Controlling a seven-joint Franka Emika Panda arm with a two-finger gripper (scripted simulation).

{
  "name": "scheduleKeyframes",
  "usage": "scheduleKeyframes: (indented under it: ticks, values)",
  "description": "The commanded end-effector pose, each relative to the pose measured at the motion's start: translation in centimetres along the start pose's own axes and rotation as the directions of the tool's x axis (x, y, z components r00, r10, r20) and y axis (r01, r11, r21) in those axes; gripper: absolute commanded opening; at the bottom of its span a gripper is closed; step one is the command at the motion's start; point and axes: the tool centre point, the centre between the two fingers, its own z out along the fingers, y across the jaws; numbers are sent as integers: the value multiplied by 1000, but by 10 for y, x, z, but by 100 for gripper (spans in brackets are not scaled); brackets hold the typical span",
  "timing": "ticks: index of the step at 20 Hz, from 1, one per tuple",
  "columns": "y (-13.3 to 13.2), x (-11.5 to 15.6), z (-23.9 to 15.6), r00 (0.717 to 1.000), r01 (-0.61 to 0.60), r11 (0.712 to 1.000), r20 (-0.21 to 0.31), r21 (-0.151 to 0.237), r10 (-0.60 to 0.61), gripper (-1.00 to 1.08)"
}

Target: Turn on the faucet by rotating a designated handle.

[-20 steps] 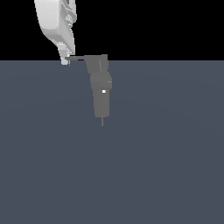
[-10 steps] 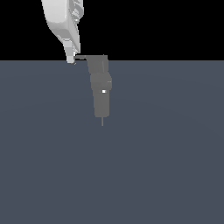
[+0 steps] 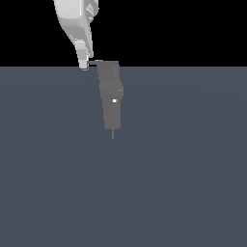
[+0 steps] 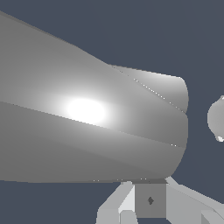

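The gray faucet stands on the floor in the exterior view, with a white dot on its long body and an angular block on top. Its thin handle sticks out of that block toward the exterior view's left and shows only as a short stub. My white gripper comes down from above, its tip against the handle's outer end, fingers together with no gap showing. In the wrist view a large rounded gray surface fills most of the picture, with my fingers at the edge.
A flat slate-blue floor spreads around the faucet, with black background behind it. A thin stem points down from the faucet body's near end. A small rounded gray shape shows at the edge of the wrist view.
My gripper has moved toward the exterior view's right, staying against the handle's end. The handle has swung with it and now looks much shorter. The faucet body has stayed put.
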Motion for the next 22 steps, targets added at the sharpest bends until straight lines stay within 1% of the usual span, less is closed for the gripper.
scheduleKeyframes:
  ticks: [1,15,16,17,22]
  values:
    - [1,20,-1,1000,-12,1000,0,2,12,-100]
    - [7,116,-5,1000,-21,1000,4,9,21,-100]
    - [7,116,-5,1000,-21,1000,4,9,21,-100]
    - [5,92,0,1000,11,1000,1,-2,-11,-100]
    - [-5,106,-1,1000,6,1000,1,0,-6,-100]
